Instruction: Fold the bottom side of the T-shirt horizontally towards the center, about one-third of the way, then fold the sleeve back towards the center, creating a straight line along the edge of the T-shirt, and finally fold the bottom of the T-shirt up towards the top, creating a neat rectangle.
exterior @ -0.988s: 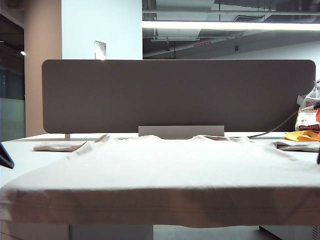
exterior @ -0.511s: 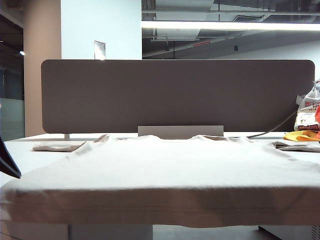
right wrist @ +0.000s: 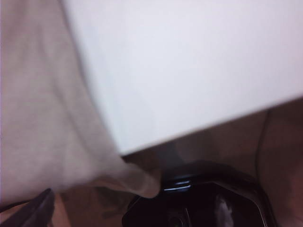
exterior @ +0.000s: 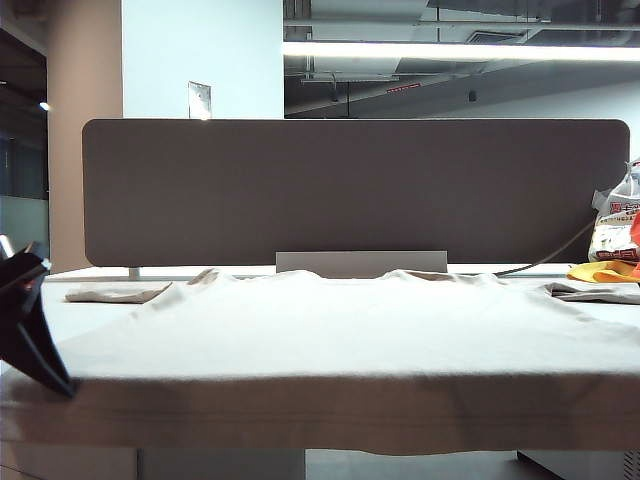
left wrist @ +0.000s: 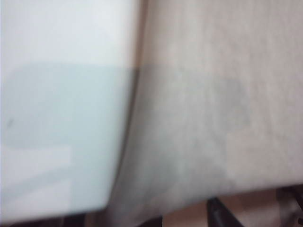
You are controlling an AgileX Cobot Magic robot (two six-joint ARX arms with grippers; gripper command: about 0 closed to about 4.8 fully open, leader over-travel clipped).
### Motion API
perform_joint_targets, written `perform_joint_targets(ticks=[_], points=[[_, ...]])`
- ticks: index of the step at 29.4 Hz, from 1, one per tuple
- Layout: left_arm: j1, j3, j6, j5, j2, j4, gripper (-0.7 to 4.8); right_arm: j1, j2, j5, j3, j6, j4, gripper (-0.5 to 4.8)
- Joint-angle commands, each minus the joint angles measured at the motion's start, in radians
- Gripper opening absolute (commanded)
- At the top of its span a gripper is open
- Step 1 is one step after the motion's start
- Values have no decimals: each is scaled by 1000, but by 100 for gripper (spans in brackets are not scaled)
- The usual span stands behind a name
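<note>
The beige T-shirt lies flat across the white table, collar at the back. The bottom side of the T-shirt hangs over the table's front edge. My left gripper is a dark shape at the shirt's front left corner. In the blurred left wrist view it stands open over the T-shirt where the cloth drapes off the table; one fingertip shows. My right gripper is open beside the T-shirt at the table's corner. It does not show in the exterior view.
A grey partition panel stands along the back. One sleeve of the T-shirt lies at the back left. At the back right are the other sleeve, a yellow-orange cloth and a white bag with red print.
My left gripper has come in from the left edge and dropped towards the shirt's front left corner. The dark sliver at the right edge of the exterior view is gone.
</note>
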Motion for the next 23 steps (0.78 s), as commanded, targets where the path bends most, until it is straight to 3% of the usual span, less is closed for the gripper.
perform_joint_targets(ticks=[1,4,8,13,17,18,21,23], points=[[0,23,8,7,19,26,381,2,21,-27,2,1,19,429],[0,32,8,10,20,26,380,2,45,-29,2,1,35,388],[0,37,7,9,20,30,360,2,84,-62,2,1,73,251],[0,37,8,9,20,33,245,2,146,-80,2,2,119,205],[0,37,8,10,20,33,232,2,203,-83,2,1,147,196],[0,37,8,11,20,33,224,2,217,-89,2,2,153,176],[0,37,8,24,20,33,135,2,241,-120,2,0,166,54],[0,37,8,29,20,33,101,2,240,-126,2,-1,173,43]])
